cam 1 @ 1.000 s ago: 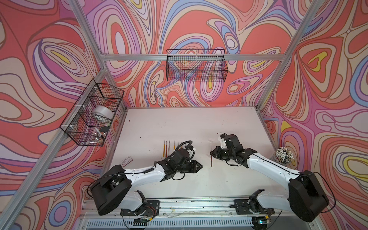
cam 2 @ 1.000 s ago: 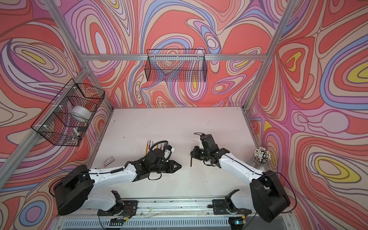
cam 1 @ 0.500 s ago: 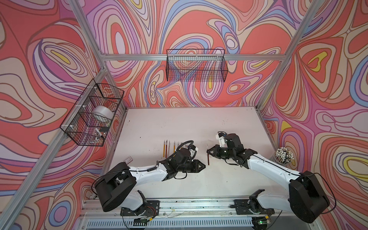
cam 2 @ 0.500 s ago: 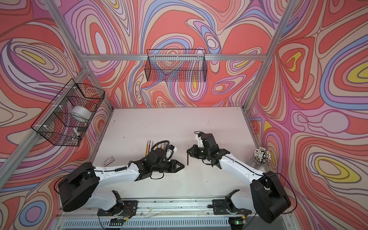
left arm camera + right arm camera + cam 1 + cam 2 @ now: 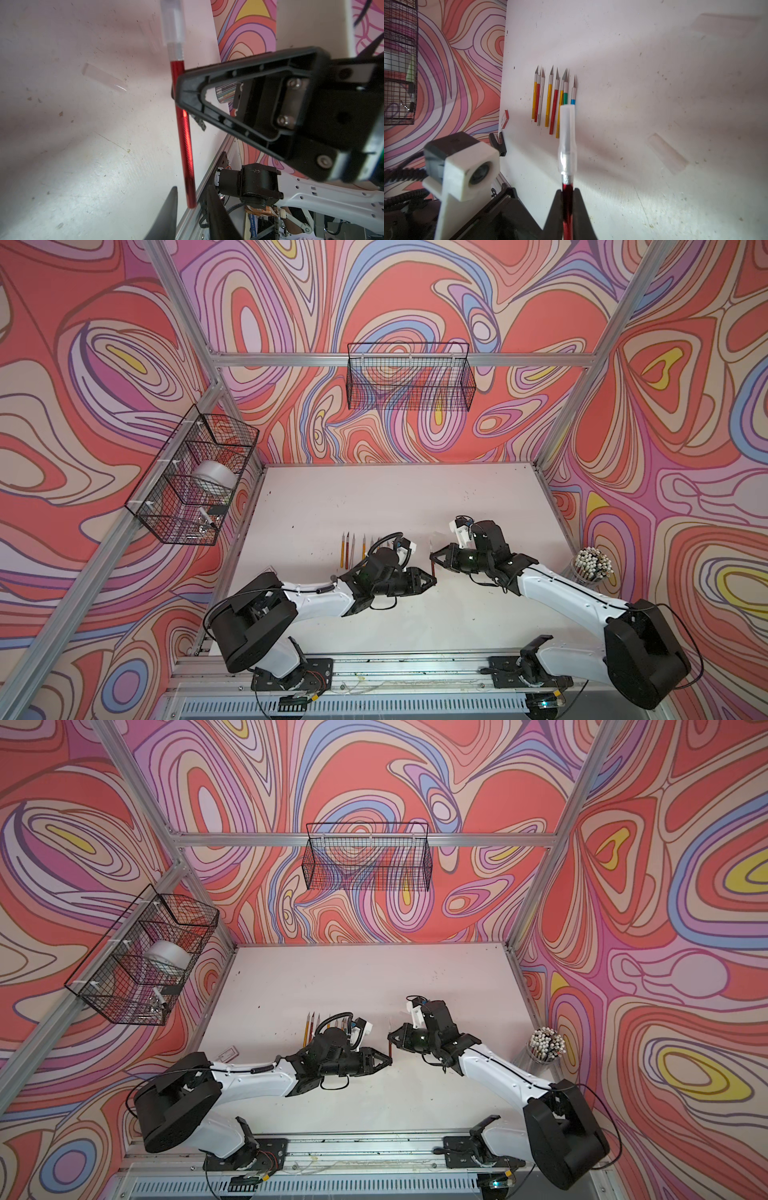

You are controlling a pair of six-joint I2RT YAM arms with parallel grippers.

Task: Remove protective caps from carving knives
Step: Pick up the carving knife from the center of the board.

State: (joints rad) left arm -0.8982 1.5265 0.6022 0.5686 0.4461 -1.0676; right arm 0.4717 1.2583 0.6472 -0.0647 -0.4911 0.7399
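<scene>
Both arms reach low and forward from the near rail, forearms angled inward so that their tips almost meet over the middle of the worktop [image 5: 374, 497]. The left tool [image 5: 192, 187] lies nearly level, its jaws a little apart, with the butt end of a red knife [image 5: 186, 145] showing in the gap between them; they do not appear to close on it. The right tool [image 5: 568, 190], its wrist turned toward the left arm, is clamped on the red handle just behind the metal collar and holds the knife clear of the surface. The whitish cap [image 5: 567, 133] is not yet off; it covers the blade at the knife's far end, beyond the right tool's grip.

The step in hand looks to be pulling off that cap. It would go best if the left tool moved from the butt to the cap end, pinched the sleeve across its width and drew it straight along the knife's length, while the right tool kept its hold firm so the handle cannot slide or twist.

Beyond, a row of bare knives [image 5: 550, 97] lies side by side, points toward the far wall. Loose caps [image 5: 668, 153] lie apart from them on the surface.
</scene>
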